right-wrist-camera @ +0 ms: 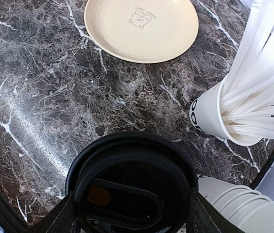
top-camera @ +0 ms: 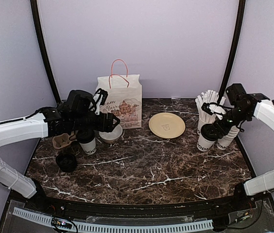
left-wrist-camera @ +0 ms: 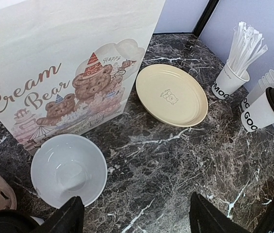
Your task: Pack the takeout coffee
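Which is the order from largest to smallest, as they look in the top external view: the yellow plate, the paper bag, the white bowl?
1. paper bag
2. yellow plate
3. white bowl, partly hidden, yet clearly the smallest

I read the table (top-camera: pixel 142 170) as polished dark marble, glossy. The bag (top-camera: pixel 122 104) is matt paper. The plate (top-camera: pixel 166 124) and bowl (left-wrist-camera: pixel 69 167) show a smooth glazed sheen. The takeout coffee cup (top-camera: pixel 205 143) is matt white paper; its lid (right-wrist-camera: pixel 132 184) is smooth black plastic.
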